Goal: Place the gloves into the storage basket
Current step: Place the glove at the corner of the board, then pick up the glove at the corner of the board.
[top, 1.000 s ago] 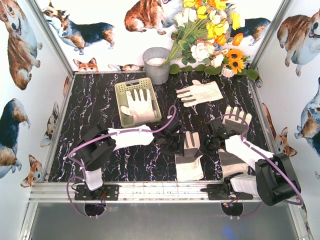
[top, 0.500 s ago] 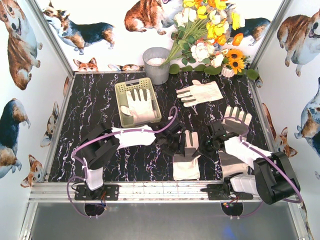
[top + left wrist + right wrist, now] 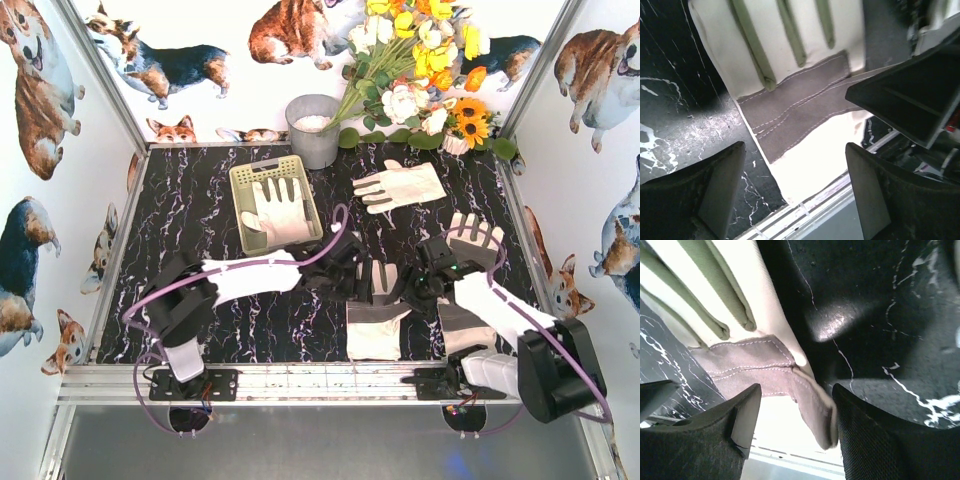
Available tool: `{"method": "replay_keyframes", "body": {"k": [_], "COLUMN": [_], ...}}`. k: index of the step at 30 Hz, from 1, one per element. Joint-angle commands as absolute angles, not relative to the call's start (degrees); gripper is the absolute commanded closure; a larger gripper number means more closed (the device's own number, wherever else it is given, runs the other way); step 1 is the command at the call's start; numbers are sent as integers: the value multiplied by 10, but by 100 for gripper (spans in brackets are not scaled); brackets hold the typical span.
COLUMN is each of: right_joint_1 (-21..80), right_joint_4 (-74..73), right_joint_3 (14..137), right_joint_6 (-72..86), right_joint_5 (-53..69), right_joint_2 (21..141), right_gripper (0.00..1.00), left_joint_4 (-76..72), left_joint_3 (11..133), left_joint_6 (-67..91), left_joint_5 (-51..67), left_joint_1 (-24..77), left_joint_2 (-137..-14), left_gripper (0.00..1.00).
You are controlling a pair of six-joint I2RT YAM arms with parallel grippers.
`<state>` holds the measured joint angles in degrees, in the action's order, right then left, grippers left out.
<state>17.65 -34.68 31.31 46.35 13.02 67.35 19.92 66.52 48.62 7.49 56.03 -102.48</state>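
A cream-white glove (image 3: 375,330) with a grey cuff band lies flat at the table's front middle, fingers pointing away. My left gripper (image 3: 352,272) hovers open over the glove. In the left wrist view the cuff (image 3: 790,115) lies below the left gripper (image 3: 795,192), untouched. My right gripper (image 3: 412,288) stands open at the glove's right edge. There the glove's raised thumb leans on one of my fingers (image 3: 870,440). The pale yellow-green storage basket (image 3: 240,190) at back left holds one glove (image 3: 282,212). Two more gloves (image 3: 472,240) lie at back right (image 3: 400,185) and under the right arm.
A grey metal bucket (image 3: 313,130) stands behind the basket, beside a bunch of flowers (image 3: 420,60) in the back right corner. The aluminium front rail (image 3: 300,380) runs just in front of the middle glove's cuff. Walls enclose the table on three sides.
My right gripper has opened, letting go of the middle glove's thumb. The left gripper has opened wider over that glove.
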Motion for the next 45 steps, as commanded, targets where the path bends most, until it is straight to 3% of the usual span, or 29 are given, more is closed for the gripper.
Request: {"method": "replay_keyframes", "body": {"k": [1,5,10,11,13,21,30,38,45], "right_joint_1": [176,175,176,176,176,195,196,199,202], "right_joint_4": [-420,-458,-424,-419,-420,-345,-305,-272,-281], "right_joint_3": [379,432,479,490,521,626,784,909,996], "right_joint_6": [421,366,269,250,213,63,12,-21,-38], "right_joint_5": [59,4,22,29,37,23,2,5,-19], "right_joint_2": [615,564,518,521,556,709,939,1116,1223], "right_gripper": [38,37,37,32,27,25,25,25,33], "left_joint_4": [192,219,250,254,263,335,384,394,398], "left_joint_3": [667,675,676,673,667,667,643,669,675], "left_joint_6": [478,475,454,448,433,340,300,256,235], "left_joint_5": [19,-44,-81,-72,-47,-21,-16,1,16], "left_joint_1": [562,560,515,494,447,298,218,151,121], "left_joint_2": [-954,-886,-807,-795,-773,-718,-647,-663,-684], "left_gripper": [23,20,16,15,15,14,14,14,14]}}
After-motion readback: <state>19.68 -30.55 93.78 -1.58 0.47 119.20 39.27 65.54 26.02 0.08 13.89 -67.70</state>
